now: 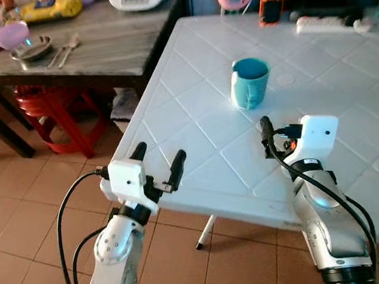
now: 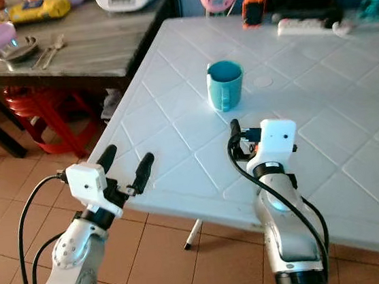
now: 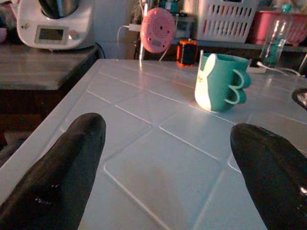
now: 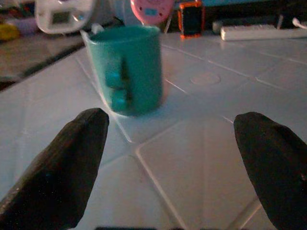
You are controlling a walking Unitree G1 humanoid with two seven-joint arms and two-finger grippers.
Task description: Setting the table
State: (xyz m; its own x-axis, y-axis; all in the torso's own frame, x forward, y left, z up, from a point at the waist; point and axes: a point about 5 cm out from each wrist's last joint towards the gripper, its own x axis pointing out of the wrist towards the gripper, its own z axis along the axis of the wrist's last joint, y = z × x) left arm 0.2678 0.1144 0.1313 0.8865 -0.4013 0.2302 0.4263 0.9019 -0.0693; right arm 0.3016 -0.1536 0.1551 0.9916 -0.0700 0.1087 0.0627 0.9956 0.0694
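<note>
I have the teal mug [image 1: 250,82] standing upright on the white plastic surface [image 1: 190,149], well in from the near edge and ahead of both arms, with nothing touching it. My right claw [image 4: 168,158] is over the surface, low and just short of the mug, and through its wrist camera I can see both black fingers [image 4: 67,167] spread wide with the mug's handle side facing me between them and slightly toward one finger. My left claw [image 1: 159,164] sits at the near corner of the surface, fingers also parted and holding nothing; its wrist view shows the mug further off, with a white rabbit figure on its side. I judge that one piece is already placed and I am between placements, or about to reposition this mug; I cannot tell which from here. The rest of the tableware seems to be on the dark wooden side table [image 1: 103,49] off to my left: a metal bowl [image 1: 30,48] and some cutlery [image 1: 64,51] lie there. If the mug is the target, the next move calls for the right claw to advance and straddle the body, avoiding the handle. If more settings are wanted, I will need to turn the robot toward the side table.
</note>
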